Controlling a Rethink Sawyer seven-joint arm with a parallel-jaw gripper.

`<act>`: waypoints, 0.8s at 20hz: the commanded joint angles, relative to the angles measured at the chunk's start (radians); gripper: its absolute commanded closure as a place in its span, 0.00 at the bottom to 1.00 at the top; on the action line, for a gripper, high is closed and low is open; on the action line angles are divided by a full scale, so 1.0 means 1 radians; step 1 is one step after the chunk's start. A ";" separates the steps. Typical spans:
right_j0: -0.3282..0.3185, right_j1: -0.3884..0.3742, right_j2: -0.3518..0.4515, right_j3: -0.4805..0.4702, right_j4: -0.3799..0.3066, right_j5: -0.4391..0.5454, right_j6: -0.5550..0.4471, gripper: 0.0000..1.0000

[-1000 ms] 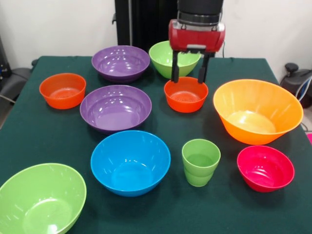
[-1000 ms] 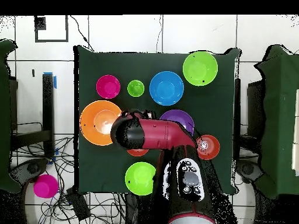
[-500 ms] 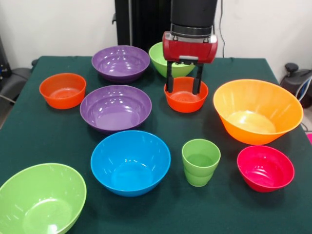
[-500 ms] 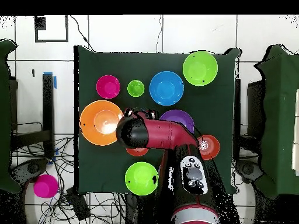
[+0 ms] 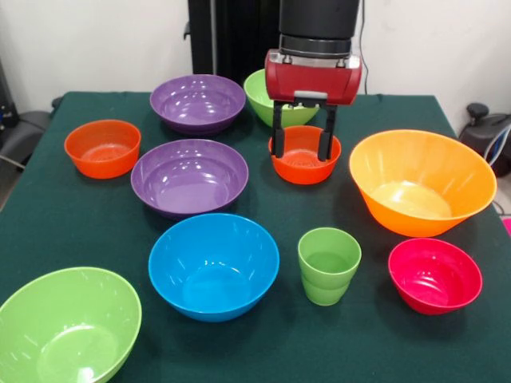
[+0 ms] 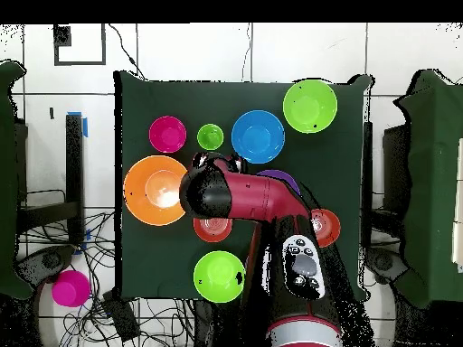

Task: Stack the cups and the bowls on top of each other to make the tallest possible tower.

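My gripper hangs open over a small orange-red bowl at the table's far middle. Both its fingers are well higher than the bowl's rim. The bowl rests on the cloth. The light-green cup stands upright near the front, between the blue bowl and the pink-red bowl. Two purple bowls, a second orange-red bowl, the large orange bowl and two lime-green bowls stand apart. No tower shows.
The dark green tablecloth covers the whole table. From overhead, the red arm hides one purple bowl and part of the other. A magenta bowl lies on the floor off the table, among cables.
The gripper moved a little toward the table's front at about the same height, its fingers still higher than the orange-red bowl's rim. The bowl has not moved and the fingers' gap is unchanged.
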 commanded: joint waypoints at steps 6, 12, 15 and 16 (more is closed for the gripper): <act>0.068 0.012 0.078 -0.141 0.062 0.147 0.127 0.00; 0.063 0.035 0.093 -0.203 0.055 0.183 0.056 0.00; 0.052 0.035 0.120 -0.225 0.034 0.216 -0.001 0.00; 0.045 0.041 0.133 -0.234 0.024 0.218 -0.023 0.00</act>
